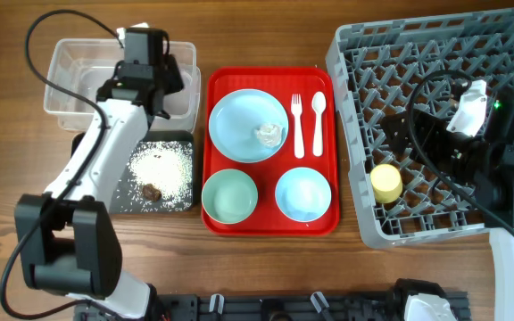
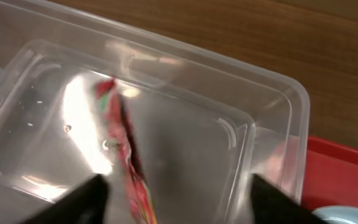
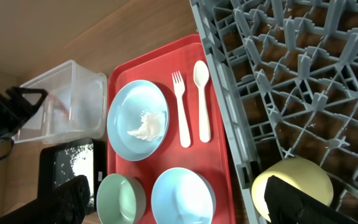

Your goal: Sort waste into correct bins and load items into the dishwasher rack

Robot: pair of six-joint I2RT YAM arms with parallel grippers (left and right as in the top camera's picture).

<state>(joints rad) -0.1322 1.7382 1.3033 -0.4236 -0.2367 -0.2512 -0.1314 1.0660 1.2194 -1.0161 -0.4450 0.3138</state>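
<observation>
My left gripper (image 1: pixel 150 78) hangs over the clear tub (image 1: pixel 70 76), open, with its fingers wide apart (image 2: pixel 176 199). The crinkled red wrapper (image 2: pixel 122 146) is between them, inside the tub (image 2: pixel 253 112), and neither finger touches it. My right gripper (image 1: pixel 400 143) is open and empty (image 3: pixel 182 205) over the grey rack's (image 1: pixel 418 45) left side. The yellow cup (image 1: pixel 385 183) lies in the rack by its finger. On the red tray (image 1: pixel 270 223) are the blue plate (image 1: pixel 239 120) with the white tissue (image 1: pixel 269 134), the fork (image 1: pixel 297 125), the spoon (image 1: pixel 318 120), the green bowl (image 1: pixel 229 196) and the blue bowl (image 1: pixel 302 193).
The black tray (image 1: pixel 181 201) holds white rice (image 1: pixel 161 165) and a brown bit (image 1: pixel 152 191), in front of the clear tub. My left arm reaches across it. Bare wooden table (image 1: pixel 266 36) lies behind the red tray.
</observation>
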